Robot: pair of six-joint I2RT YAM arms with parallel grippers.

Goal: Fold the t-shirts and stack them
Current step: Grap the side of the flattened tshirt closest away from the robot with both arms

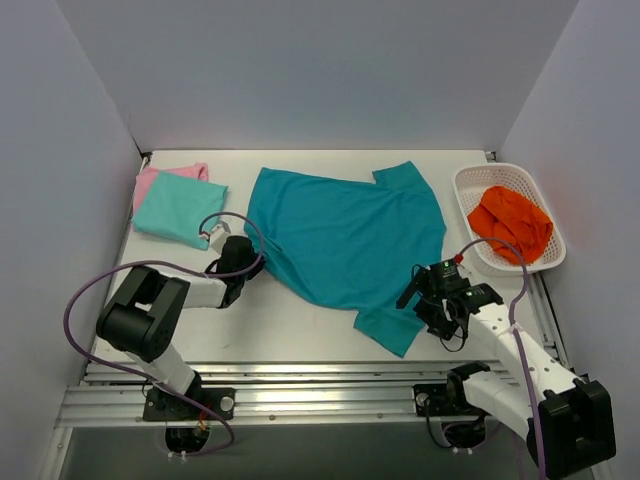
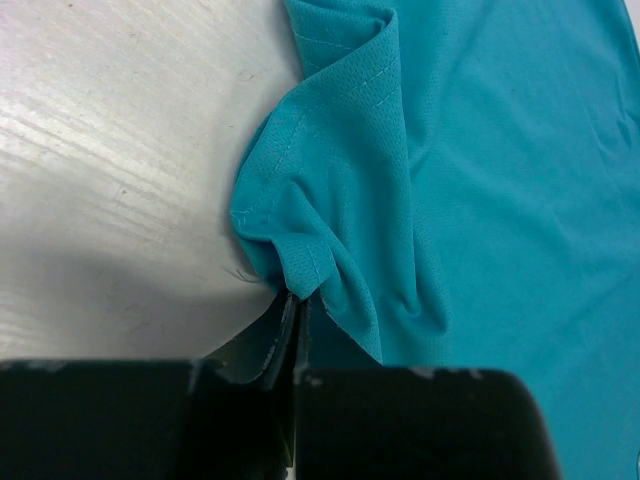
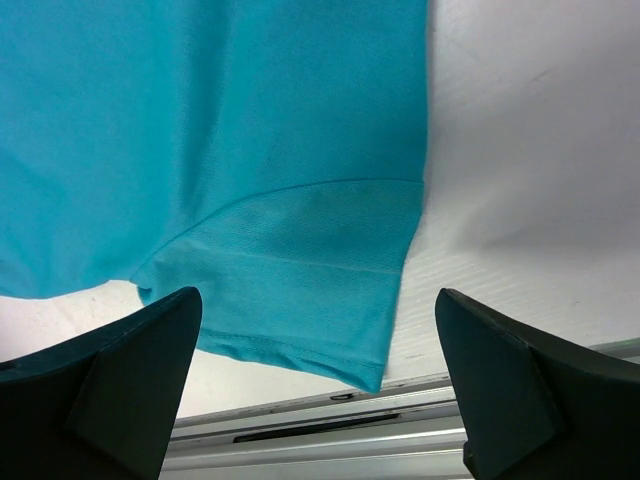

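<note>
Pale grey walls [image 1: 300,70] on three sides of a white table [image 1: 290,320], aluminium rail [image 1: 330,385] along its near edge

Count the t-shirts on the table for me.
3: teal shirt spread at centre; aqua shirt folded far left, lying on the pink shirt. The orange cloth in the basket may be another.

A deep teal t-shirt [image 1: 345,240] lies spread across the middle of the tabletop [image 1: 290,320]. At 10 o'clock a folded aqua-mint t-shirt [image 1: 180,208] rests on a pink t-shirt [image 1: 160,178], and at 2 o'clock a white basket [image 1: 470,190] holds an orange cloth [image 1: 512,222]. The left pincer [image 1: 252,264] meets the teal shirt's 9 o'clock edge, and the right pincer [image 1: 415,290] sits beside its 4 o'clock edge.
</note>
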